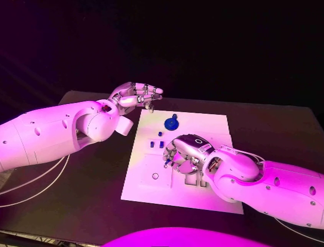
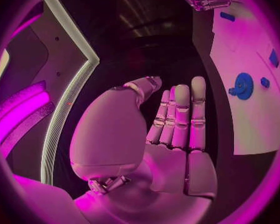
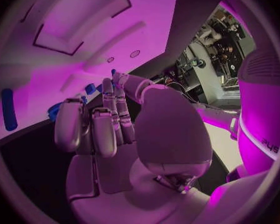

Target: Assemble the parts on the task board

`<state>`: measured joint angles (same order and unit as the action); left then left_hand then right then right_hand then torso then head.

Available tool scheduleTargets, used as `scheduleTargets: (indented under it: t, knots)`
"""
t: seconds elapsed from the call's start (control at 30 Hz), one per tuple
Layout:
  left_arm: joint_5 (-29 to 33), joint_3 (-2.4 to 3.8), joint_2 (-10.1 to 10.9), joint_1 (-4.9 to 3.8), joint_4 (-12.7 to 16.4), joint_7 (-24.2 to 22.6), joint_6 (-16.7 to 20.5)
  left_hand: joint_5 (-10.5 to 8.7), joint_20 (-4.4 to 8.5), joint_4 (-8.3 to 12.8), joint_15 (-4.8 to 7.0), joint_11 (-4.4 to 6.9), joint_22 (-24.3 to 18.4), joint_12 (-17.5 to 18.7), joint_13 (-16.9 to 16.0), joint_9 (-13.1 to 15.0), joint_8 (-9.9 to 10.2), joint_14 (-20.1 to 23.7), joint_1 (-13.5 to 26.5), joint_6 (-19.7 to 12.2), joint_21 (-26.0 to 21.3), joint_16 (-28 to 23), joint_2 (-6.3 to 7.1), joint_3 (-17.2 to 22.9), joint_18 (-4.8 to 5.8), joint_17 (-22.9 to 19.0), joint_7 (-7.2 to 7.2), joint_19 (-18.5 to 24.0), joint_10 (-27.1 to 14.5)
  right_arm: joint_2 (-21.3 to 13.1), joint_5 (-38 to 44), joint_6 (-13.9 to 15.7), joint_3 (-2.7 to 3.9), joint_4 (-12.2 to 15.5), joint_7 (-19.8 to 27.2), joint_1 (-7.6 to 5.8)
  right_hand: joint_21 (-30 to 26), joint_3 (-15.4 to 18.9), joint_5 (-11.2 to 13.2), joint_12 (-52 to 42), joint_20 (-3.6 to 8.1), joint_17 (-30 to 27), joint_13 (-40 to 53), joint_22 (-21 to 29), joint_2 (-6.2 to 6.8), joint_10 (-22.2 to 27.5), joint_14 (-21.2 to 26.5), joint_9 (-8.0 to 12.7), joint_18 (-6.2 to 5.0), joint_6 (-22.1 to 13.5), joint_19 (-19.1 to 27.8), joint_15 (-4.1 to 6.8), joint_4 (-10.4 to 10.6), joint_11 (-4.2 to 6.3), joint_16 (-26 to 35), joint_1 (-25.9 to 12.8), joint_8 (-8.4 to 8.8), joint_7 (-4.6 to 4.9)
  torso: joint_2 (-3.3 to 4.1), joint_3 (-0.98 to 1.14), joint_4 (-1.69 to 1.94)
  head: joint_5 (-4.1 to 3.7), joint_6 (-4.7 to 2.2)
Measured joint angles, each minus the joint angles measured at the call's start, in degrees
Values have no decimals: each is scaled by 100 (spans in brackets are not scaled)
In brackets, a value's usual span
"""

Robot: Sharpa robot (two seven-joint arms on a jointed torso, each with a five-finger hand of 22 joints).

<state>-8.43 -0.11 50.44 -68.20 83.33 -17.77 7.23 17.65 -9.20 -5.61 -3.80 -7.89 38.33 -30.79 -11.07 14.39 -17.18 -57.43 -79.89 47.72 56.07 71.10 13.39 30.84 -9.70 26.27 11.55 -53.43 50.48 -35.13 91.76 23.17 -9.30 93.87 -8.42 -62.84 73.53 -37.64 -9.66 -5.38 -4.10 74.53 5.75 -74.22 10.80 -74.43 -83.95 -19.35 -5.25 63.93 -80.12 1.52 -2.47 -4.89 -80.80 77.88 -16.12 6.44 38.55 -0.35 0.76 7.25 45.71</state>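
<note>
Right robot hand (image 1: 183, 152) low over flat white rectangular task board (image 1: 206, 123), frame centre, fingers curled near small blue peg parts (image 1: 157, 144) — grip on one: cannot tell. Left robot hand (image 1: 136, 95) empty, fingers apart, upper left off board. Risk: knuckles sweep loose pegs or round blue gear (image 1: 172, 123) onto black counter (image 1: 280, 128).

Black table (image 1: 280, 128) against a dark room.
</note>
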Motion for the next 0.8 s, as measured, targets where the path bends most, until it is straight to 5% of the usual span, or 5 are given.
scheduleTargets:
  t: [0.8]
  knots:
    - [-2,0,-21,-1,-9,29,-5,0,0,16,0,0,-6,0,5,0,0,0,0,0,-23,0,0,-16,0,-7,0,0,0,130,21,-70,-17,-179,-47,98,0,1,1,36,0,-1,150,1,22,-1,-1,-2,0,12,0,-1,0,1,1,-22,4,12,1,2,-2,40,63]
